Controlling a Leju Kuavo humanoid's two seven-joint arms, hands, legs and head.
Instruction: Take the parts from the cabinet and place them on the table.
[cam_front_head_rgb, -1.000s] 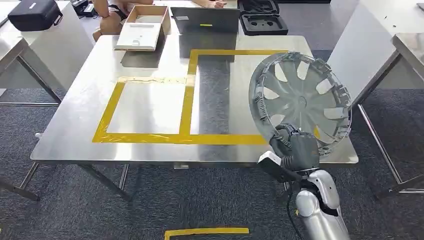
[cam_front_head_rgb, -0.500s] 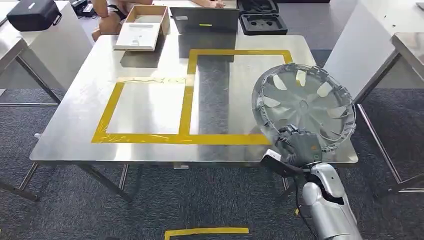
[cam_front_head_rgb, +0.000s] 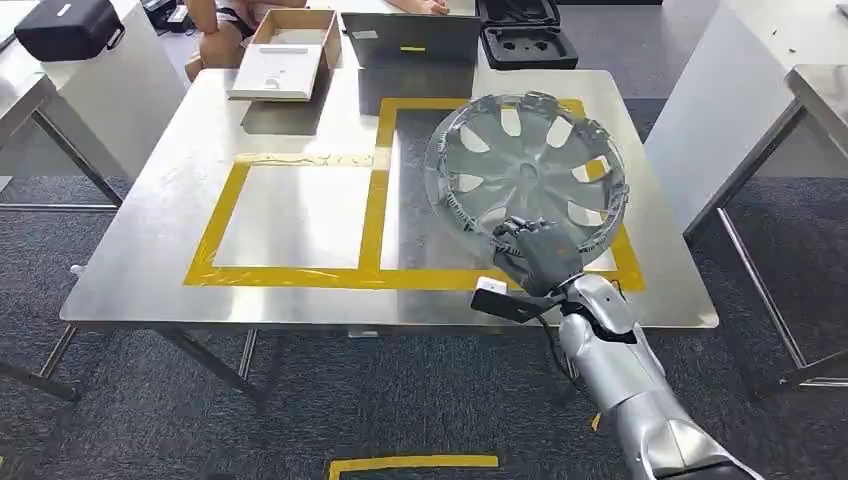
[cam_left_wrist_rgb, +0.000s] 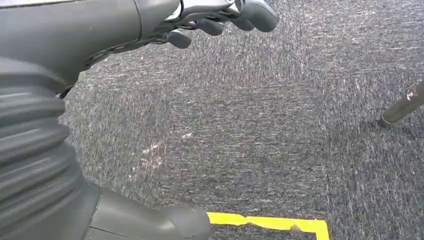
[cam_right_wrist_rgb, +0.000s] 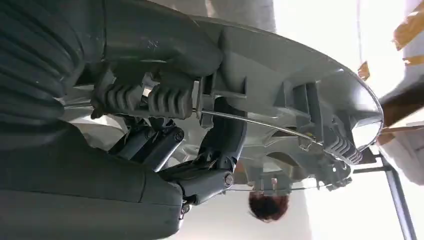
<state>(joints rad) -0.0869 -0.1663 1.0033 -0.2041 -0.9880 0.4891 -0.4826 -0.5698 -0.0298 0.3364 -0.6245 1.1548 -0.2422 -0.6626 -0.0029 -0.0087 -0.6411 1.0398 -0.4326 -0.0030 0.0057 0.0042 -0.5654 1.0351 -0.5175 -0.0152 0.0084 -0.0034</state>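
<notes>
Silver hubcap (cam_front_head_rgb: 527, 165) is being gripped at its near rim by the right hand (cam_front_head_rgb: 535, 255) and held tilted above the steel table (cam_front_head_rgb: 150, 230), over the right yellow-taped rectangle (cam_front_head_rgb: 385, 150). Nothing is being held by the left hand (cam_left_wrist_rgb: 220, 20), fingers loosely curled above the carpet (cam_left_wrist_rgb: 260, 145).

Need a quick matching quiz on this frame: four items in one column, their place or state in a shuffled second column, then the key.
Items:
1. hubcap
2. left hand
3. cardboard box
4. black case

Place or state:
A. hangs over grey carpet, holding nothing
B. lies open beyond the table's far right edge
C. held by the right hand over the right yellow-taped rectangle
D. rests on the table's far left part

Pairs: 1-C, 2-A, 3-D, 4-B
</notes>
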